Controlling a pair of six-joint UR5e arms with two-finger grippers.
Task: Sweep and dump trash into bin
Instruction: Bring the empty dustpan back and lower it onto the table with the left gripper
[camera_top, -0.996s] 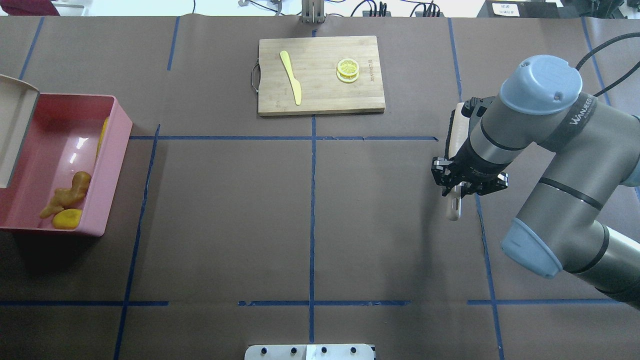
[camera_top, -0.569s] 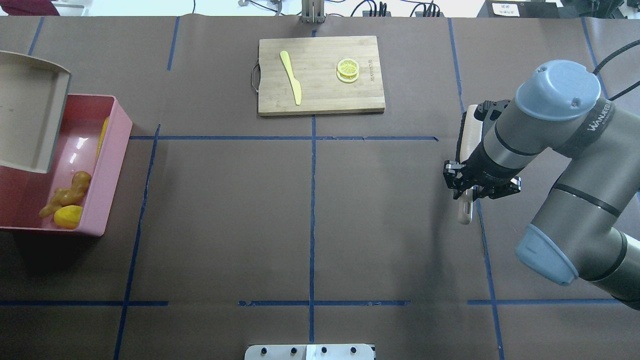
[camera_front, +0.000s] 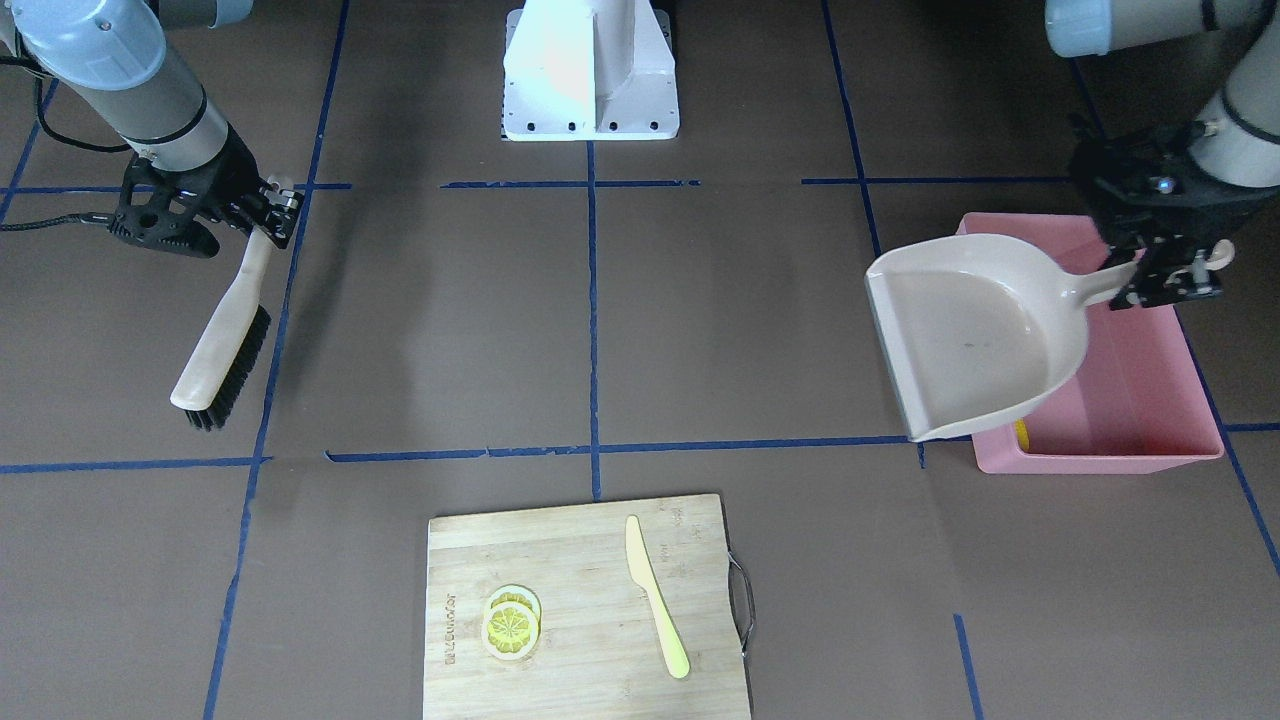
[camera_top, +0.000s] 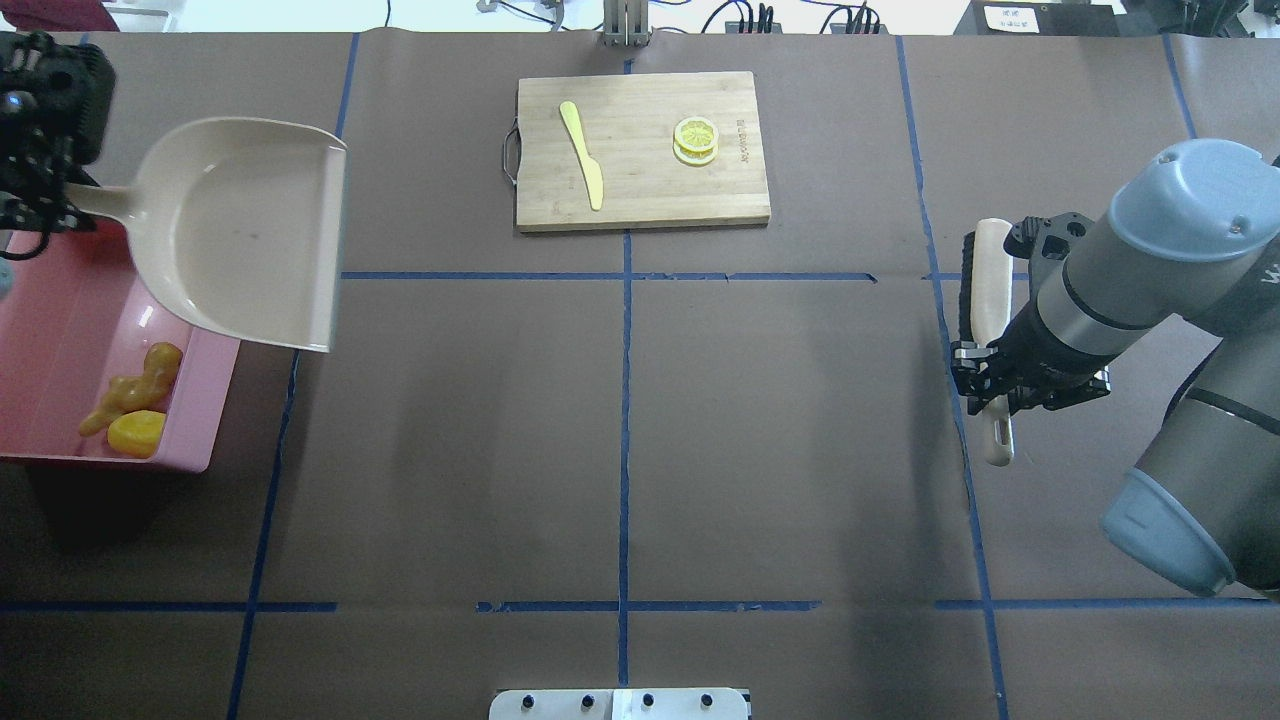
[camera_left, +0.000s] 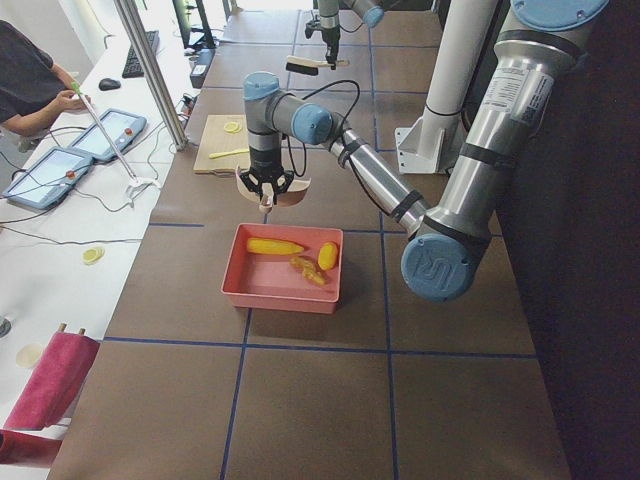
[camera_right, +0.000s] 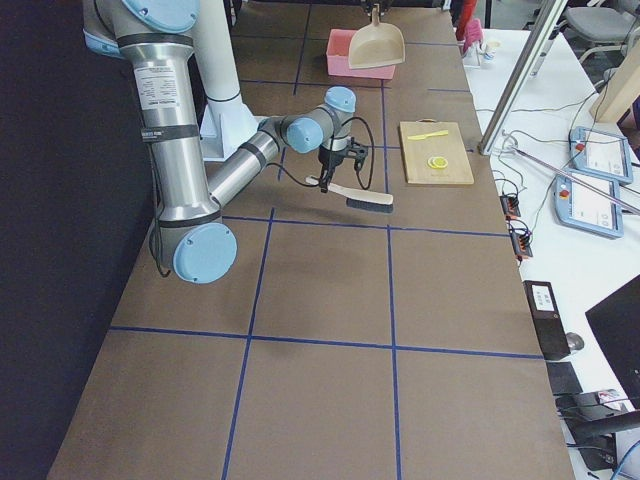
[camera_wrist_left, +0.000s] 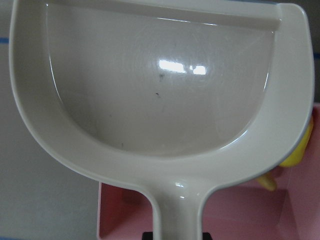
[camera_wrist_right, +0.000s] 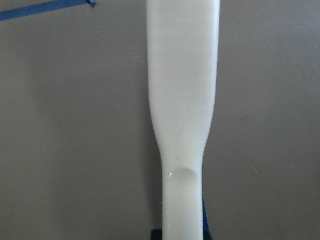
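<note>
The corn cob (camera_left: 275, 245), ginger root (camera_top: 135, 385) and oval lump (camera_top: 137, 432) are found inside the bin (camera_top: 60, 340) at the left edge of the desk (camera_top: 620, 450). The dustpan (camera_top: 250, 230) is clamped by the left gripper (camera_front: 1168, 272), the brush (camera_top: 988, 275) by the right gripper (camera_top: 995, 388).

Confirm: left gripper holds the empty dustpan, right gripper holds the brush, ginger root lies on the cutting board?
No. The ginger root lies in the pink bin, not on the cutting board; the overhead exterior view shows it. The rest holds.

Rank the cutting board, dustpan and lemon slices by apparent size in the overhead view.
Rectangular bamboo cutting board and beige plastic dustpan: close, and the dustpan is held up nearer the camera, so unranked.
Round yellow lemon slices: clearly smallest.
</note>
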